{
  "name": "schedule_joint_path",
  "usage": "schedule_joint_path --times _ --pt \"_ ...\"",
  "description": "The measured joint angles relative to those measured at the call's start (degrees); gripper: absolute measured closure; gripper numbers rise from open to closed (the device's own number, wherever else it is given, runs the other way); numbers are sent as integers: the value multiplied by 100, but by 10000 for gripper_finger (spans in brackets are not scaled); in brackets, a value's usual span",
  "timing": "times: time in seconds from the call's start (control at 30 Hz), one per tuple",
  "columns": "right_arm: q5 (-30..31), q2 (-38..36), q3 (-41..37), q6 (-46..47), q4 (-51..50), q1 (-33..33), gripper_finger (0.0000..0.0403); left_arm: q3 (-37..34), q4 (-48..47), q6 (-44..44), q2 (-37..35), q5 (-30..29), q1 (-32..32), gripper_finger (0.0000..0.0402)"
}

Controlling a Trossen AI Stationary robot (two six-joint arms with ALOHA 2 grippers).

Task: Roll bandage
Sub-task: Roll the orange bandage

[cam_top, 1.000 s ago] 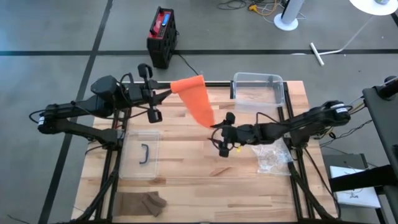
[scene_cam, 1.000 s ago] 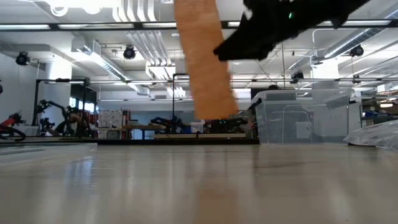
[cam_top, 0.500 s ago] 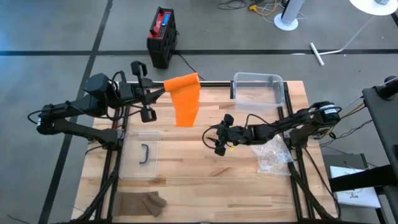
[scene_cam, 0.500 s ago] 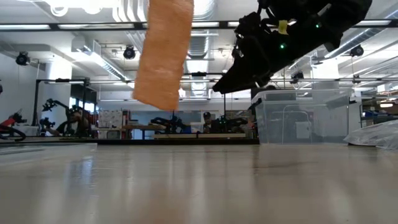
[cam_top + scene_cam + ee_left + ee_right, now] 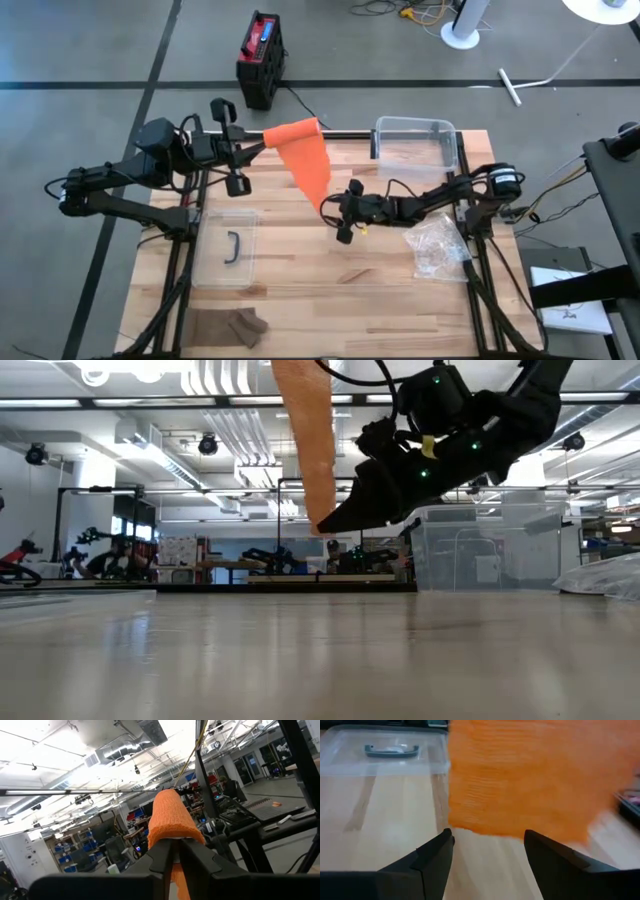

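The orange woven bandage strip [image 5: 305,160] is held up above the light wooden slatted table [image 5: 300,270], hanging down from its rolled upper end. That upper end is pinched between the closed fingers [image 5: 161,857] of the left gripper [image 5: 262,147], which is raised near the far edge of the table; in the left wrist view the orange cloth is seen clamped tight between the two dark fingers.

The right gripper [image 5: 338,212] is reached in from the right side toward the free lower end of the strip. Its fingers [image 5: 432,852] are spread apart, and in the right wrist view the bottom edge of the bandage is seen hanging just beyond the gap between them; whether the cloth is touched cannot be told. In the low view the strip's lower end is seen clear of the tabletop, with the right gripper beside it.

A clear plastic bin [image 5: 416,140] is set at the far right of the table, and its clear plastic lid with a dark handle [image 5: 229,247] is laid flat on the left. A crumpled clear plastic wrapper [image 5: 437,247] is lying near the right edge, and a folded brown cloth [image 5: 230,325] is placed at the near left corner.
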Motion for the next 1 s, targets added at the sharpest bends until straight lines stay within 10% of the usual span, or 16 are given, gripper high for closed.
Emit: schedule_joint_path --times 0.43,0.67,0.83,1.0 --pt "-122 -326 -1 -355 -182 -615 133 0 -17 -89 0 82 0 359" --pt "-1432 -4 218 -159 167 -670 136 0 -89 -134 11 149 0 368" --pt "-2052 311 583 90 148 -601 190 0 -89 -134 12 149 0 360" --pt "-2378 327 831 213 91 -323 325 0 -146 -134 2 128 0 359"
